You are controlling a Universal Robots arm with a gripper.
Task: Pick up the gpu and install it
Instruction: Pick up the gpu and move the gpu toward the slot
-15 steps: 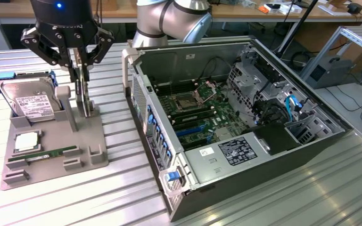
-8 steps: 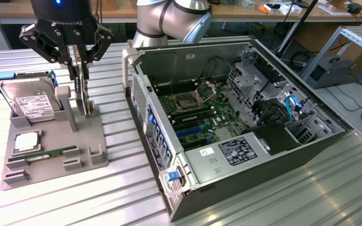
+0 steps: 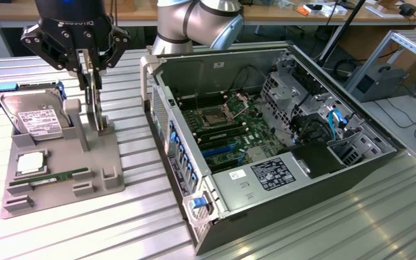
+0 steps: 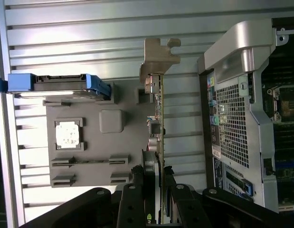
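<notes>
The gpu (image 3: 96, 105) stands on edge at the back of the grey fixture (image 3: 103, 179), its lower edge at the fixture's upright holder. My gripper (image 3: 91, 73) reaches down from above and is shut on the card's upper part. In the wrist view the gpu (image 4: 160, 118) runs edge-on away from the camera, with its silver bracket (image 4: 158, 54) at the far end. The black fingers (image 4: 132, 199) press on both of its faces near my gripper (image 4: 156, 192). The open computer case (image 3: 266, 135) lies to the exterior view's right of the fixture, motherboard (image 3: 226, 132) exposed.
On the fixture, a hard drive (image 3: 31, 116) with a white label leans in a blue carrier. A CPU (image 3: 31, 162) and a green RAM stick (image 3: 60, 177) lie in front of it. The case's rear wall (image 4: 232, 118) stands close beside the card. Ribbed metal table (image 3: 121, 227) all around.
</notes>
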